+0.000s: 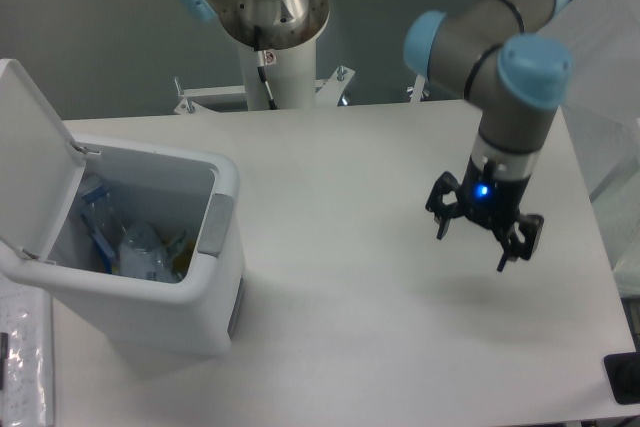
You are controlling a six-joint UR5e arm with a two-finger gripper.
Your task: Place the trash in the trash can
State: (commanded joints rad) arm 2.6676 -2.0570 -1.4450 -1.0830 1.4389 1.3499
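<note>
Over the table's right side, the gripper hung empty, fingers spread; the lid-up trash can stood well apart, leftward, bottle inside.

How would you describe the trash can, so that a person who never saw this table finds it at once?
Look at the white table and go to its left front corner. There stands the trash can, a white rectangular bin with rounded corners. Its flip lid stands open, and a grey panel sits on its rim.
</note>
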